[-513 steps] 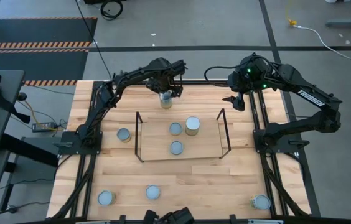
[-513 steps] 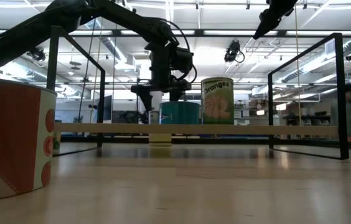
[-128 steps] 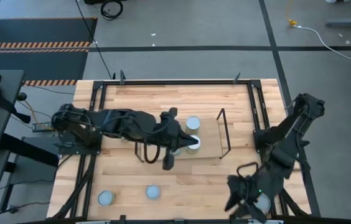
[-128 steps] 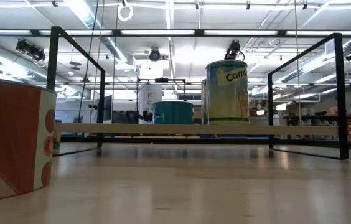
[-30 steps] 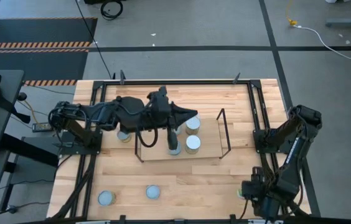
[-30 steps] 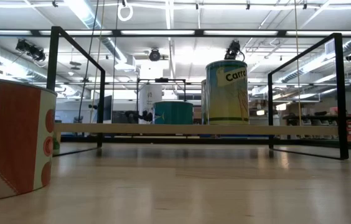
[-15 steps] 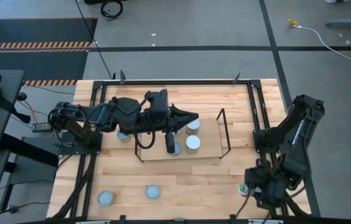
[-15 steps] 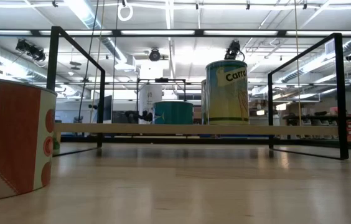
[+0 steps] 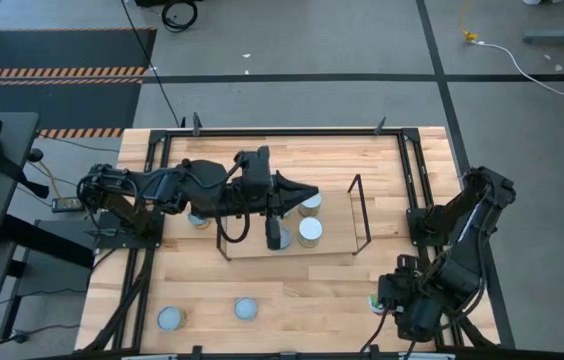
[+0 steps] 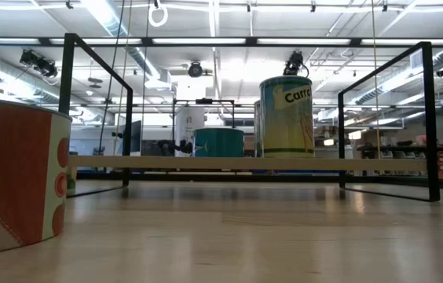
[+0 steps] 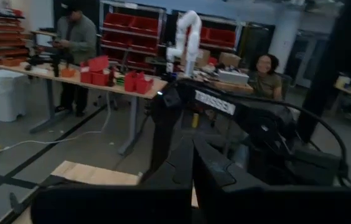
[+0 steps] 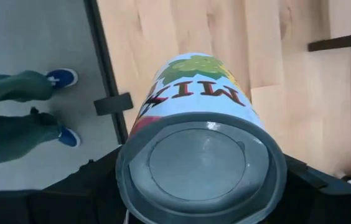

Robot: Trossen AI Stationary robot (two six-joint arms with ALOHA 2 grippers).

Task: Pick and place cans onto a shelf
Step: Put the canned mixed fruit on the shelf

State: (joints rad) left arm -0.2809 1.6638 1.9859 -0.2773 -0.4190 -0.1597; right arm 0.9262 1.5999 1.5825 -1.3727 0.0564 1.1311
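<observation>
The shelf stands mid-table, its wood base level in the low view. Two white-topped cans stand on it, and a teal can and a tall can show there in the low view. My left gripper hovers shut over the shelf and holds nothing. My right gripper, near the table's near right corner, is shut on a can labelled MIX. Two more cans stand near the front edge. My right gripper grips the MIX can by its side wall just below the grey lid, one finger on each side. The fingers come from above, pointing down. The can hangs slightly tilted under them; its lower end is hidden by the can itself.
A can stands left of the shelf, partly under my left arm. A large red-and-white can fills the low view's left. The black frame rims the table. A person's blue shoes show on the floor beside the table.
My right gripper has closed on the MIX can and lifted it off the table.
</observation>
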